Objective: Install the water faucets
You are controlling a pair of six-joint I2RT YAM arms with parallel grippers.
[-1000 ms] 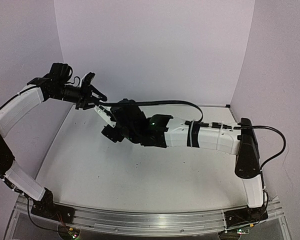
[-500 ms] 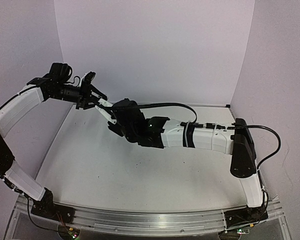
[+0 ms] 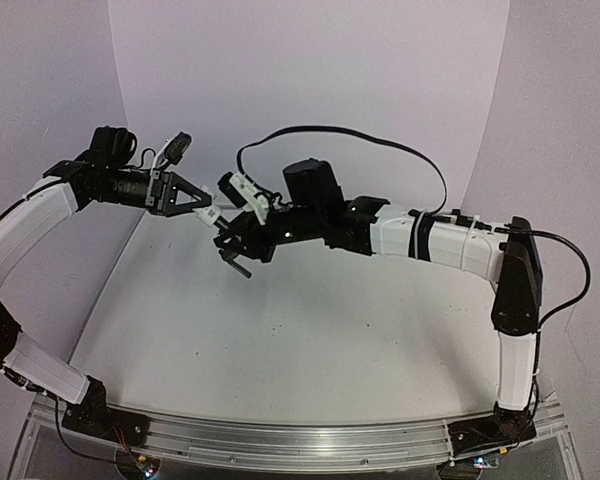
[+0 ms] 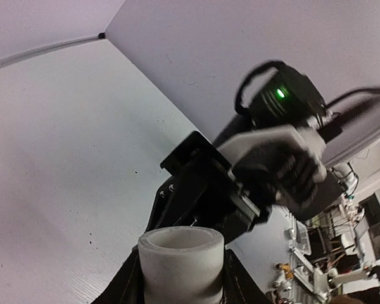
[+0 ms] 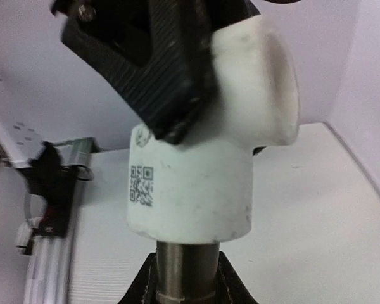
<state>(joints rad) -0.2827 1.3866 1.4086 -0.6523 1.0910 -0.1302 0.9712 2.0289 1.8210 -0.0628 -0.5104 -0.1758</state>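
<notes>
Top view: left pincer (image 3: 185, 200) and right pincer (image 3: 235, 235) almost meet mid-air, over the far left of the counter (image 3: 310, 340). Left wrist: its pincer is clamped narrow on a white cylinder (image 4: 180, 259). Right wrist: its pincer is pinching the metal stem under the white faucet (image 5: 196, 183), QR sticker showing.

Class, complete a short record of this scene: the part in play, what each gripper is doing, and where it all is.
part: white fitting, QR code on its side, metal stem below
left gripper: shut on the fitting's upper end
right gripper: shut on the stem
place: raised above the table, between the two arms, near the back wall
</notes>
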